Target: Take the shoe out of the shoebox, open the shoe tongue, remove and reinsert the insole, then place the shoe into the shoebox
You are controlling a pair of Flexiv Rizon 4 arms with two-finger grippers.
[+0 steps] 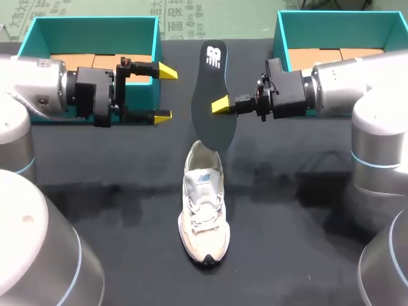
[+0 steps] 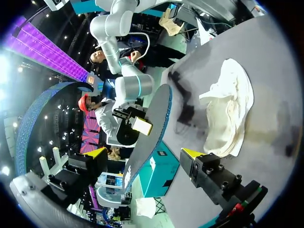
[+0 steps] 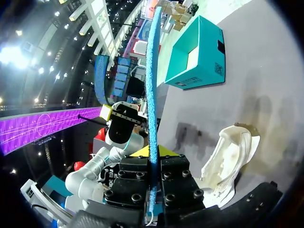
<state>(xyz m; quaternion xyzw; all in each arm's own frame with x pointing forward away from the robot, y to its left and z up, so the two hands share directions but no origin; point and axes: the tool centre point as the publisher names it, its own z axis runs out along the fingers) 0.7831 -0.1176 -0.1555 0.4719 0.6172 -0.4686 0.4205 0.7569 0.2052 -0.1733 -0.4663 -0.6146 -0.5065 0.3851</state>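
Observation:
A black insole (image 1: pixel 213 89) hangs on edge above the table, with my right gripper (image 1: pixel 221 105) shut on its side. In the right wrist view the insole (image 3: pixel 152 85) rises edge-on from between the clamped fingers of that gripper (image 3: pixel 153 153). My left gripper (image 1: pixel 164 94) stands wide open just left of the insole, touching nothing. From the left wrist, the insole (image 2: pixel 153 124) is ahead of its open gripper (image 2: pixel 145 153). The white shoe (image 1: pixel 204 207) lies on the black table below, toe toward me; it also shows as the shoe (image 2: pixel 228 107) and the shoe (image 3: pixel 227 161).
Two teal shoeboxes stand at the back: one box (image 1: pixel 38 38) behind my left arm, the other box (image 1: pixel 331 29) behind my right arm. The left box (image 3: pixel 197 52) shows beyond the insole. A dark tabletop (image 1: pixel 115 210) surrounds the shoe.

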